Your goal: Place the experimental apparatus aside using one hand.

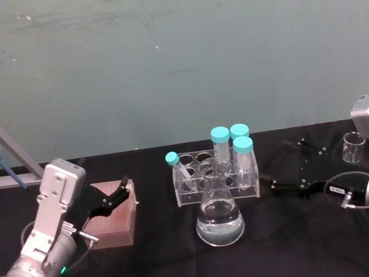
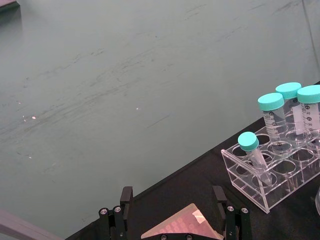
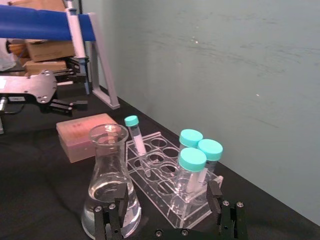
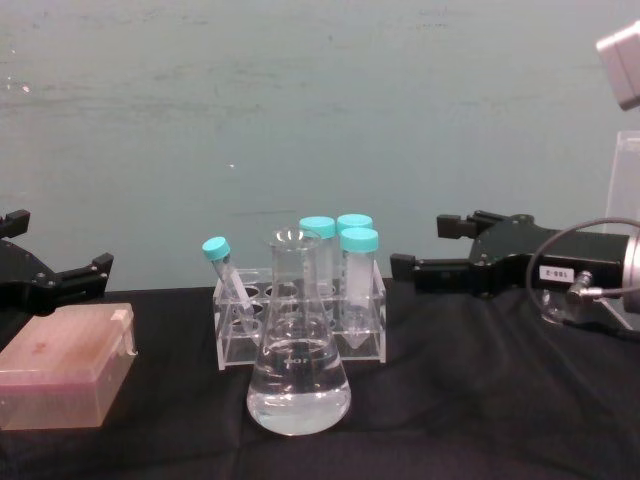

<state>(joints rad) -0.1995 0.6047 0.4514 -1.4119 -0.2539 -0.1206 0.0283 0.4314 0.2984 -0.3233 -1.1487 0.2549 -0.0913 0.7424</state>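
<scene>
Conical flask point(image 1: 219, 221) apart, left of right end effector point(image 1: 276, 164), spread empty; left end effector point(image 1: 124, 193) spread too.

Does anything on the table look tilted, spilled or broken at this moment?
Only one thing: the small tube at the left end of the rack leans sideways, while the three larger tubes stand upright. The flask stands upright and no liquid shows on the black cloth.

The left hand point(image 2: 172, 197) hangs with its two black fingers point(image 2: 126, 196) spread wide, the corner of a pinkish box point(image 2: 182, 227) showing between them. On the black surface point(image 2: 200, 175), near its back edge by the green wall point(image 2: 125, 75), stands a clear rack point(image 2: 260, 187). It holds three upright teal-capped tubes point(image 2: 272, 112) and a smaller leaning tube point(image 2: 252, 152).
</scene>
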